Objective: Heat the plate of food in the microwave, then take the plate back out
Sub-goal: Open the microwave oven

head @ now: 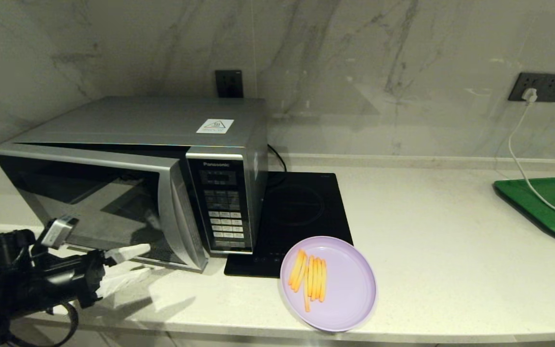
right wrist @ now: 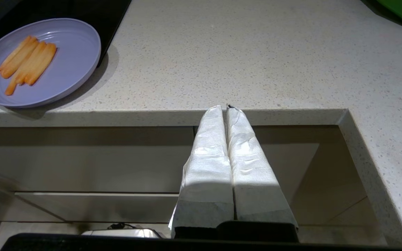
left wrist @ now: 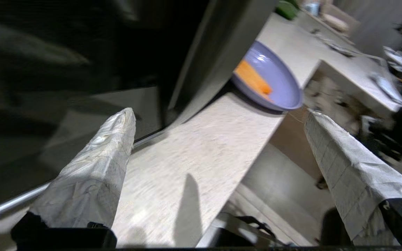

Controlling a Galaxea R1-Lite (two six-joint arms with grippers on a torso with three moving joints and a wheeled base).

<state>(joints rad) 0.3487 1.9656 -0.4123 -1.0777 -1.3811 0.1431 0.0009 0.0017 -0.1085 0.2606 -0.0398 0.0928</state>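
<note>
Microwave door slightly ajar, plate of fries on the pale stone surface [head: 451,250]

One large silver-grey Panasonic microwave [head: 162,159] stands at the left, long axis left to right, its dark glass door swung out a little at the handle side. One round pale lilac plastic plate [head: 345,289] sits near the front edge, partly over one flat black induction hob [head: 301,212]; about six thin orange fries [head: 311,277] lie side by side, pointing front to back. The left gripper [left wrist: 218,115] hovers low before the door, jaws wide apart, holding nothing. The right gripper [right wrist: 226,108] hangs above the level of the surface edge, jaws pressed together, empty. One green tray [head: 547,207] sits far right
</note>
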